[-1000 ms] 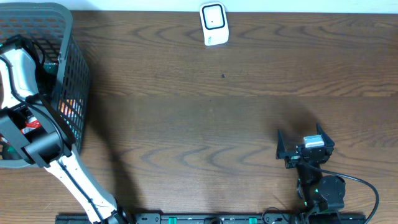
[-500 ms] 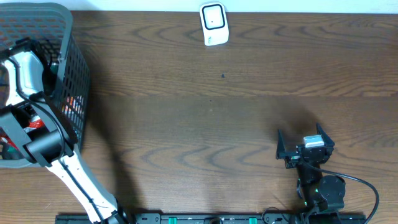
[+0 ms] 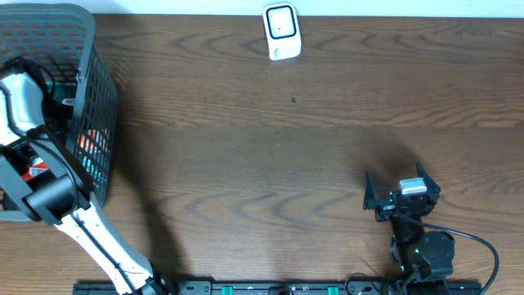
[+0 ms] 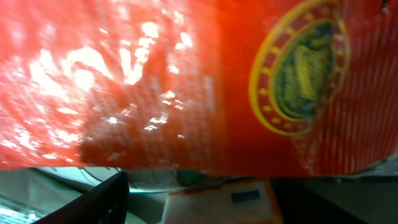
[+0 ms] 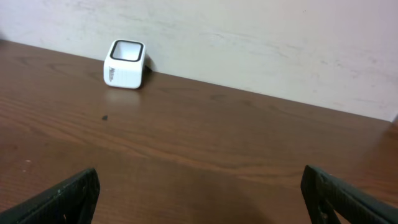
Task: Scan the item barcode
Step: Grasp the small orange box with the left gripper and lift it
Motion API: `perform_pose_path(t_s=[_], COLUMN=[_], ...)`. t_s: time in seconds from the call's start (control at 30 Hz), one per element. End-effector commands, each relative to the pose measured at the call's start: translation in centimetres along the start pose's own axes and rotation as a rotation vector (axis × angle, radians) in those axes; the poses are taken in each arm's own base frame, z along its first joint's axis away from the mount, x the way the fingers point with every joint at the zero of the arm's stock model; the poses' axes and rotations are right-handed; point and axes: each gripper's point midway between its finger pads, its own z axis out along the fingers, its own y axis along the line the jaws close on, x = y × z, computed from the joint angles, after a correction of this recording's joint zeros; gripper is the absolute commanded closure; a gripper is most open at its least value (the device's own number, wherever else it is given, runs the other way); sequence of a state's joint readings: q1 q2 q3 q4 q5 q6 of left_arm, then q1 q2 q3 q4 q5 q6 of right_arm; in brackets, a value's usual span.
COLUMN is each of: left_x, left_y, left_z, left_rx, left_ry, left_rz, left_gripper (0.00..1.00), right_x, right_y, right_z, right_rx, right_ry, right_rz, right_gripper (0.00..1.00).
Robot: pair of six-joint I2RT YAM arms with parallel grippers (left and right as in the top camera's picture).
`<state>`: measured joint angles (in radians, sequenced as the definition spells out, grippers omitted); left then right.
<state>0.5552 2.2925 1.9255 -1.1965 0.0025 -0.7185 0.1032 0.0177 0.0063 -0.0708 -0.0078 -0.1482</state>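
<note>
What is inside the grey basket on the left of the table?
The left arm, a shiny red package with a gold emblem, an orange box below; the rest is covered.

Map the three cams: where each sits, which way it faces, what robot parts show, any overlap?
Overhead: fixed above the table, looking straight down; basket at left, white scanner at far edge, left arm reaching into the basket, right gripper near the front.
Left wrist: inside the basket, close against a shiny red packet; two dark fingers, lower left and lower right.
Right wrist: low over the table, facing the far wall and scanner; both fingertips in the bottom corners.
Shared: overhead and right wrist both show scanner and table.
</note>
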Motion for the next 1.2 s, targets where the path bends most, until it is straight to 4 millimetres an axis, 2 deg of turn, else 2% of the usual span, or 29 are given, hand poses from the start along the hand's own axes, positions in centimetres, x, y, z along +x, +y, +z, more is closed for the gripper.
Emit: perform_pose_path(t_s=[0.0, 0.1, 0.43, 0.67, 0.83, 1.0, 1.1, 1.17], left_x=[1.1, 1.4, 1.7, 2.6, 2.3, 0.4, -0.6, -1.6], left_y=[-0.5, -0.3, -0.1, -0.7, -0.8, 0.2, 1.2, 2.1], left_z=[-1.5, -1.5, -1.4, -0.5, -0.8, -3.7, -5.8, -7.9], left_rx=[0.078, 0.07, 0.055, 0.045, 0.051, 0.095, 0.119, 0.138], left_ry=[0.058, 0.067, 0.079, 0.075, 0.065, 0.024, -0.031, -0.099], left_rz=[-0.003, -0.003, -0.008, 0.02, 0.018, -0.004, -0.025, -0.043], left_gripper=[0.22, 0.15, 0.14, 0.33, 0.49, 0.68, 0.68, 0.68], right_x=[0.0, 0.0, 0.0, 0.0, 0.0, 0.0, 0.0, 0.0], right_y=[0.2, 0.2, 0.2, 0.2, 0.2, 0.2, 0.2, 0.2], right_z=[0.0, 0.0, 0.0, 0.0, 0.0, 0.0, 0.0, 0.0], right_rx=[-0.008, -0.008, -0.008, -0.008, -0.008, -0.008, -0.008, -0.008], right_ry=[-0.001, -0.001, -0.001, -0.001, -0.001, -0.001, -0.001, -0.001], right_rz=[-0.014, -0.014, -0.014, -0.014, -0.014, -0.014, -0.014, -0.014], right_gripper=[0.01, 0.01, 0.01, 0.01, 0.01, 0.01, 0.01, 0.01])
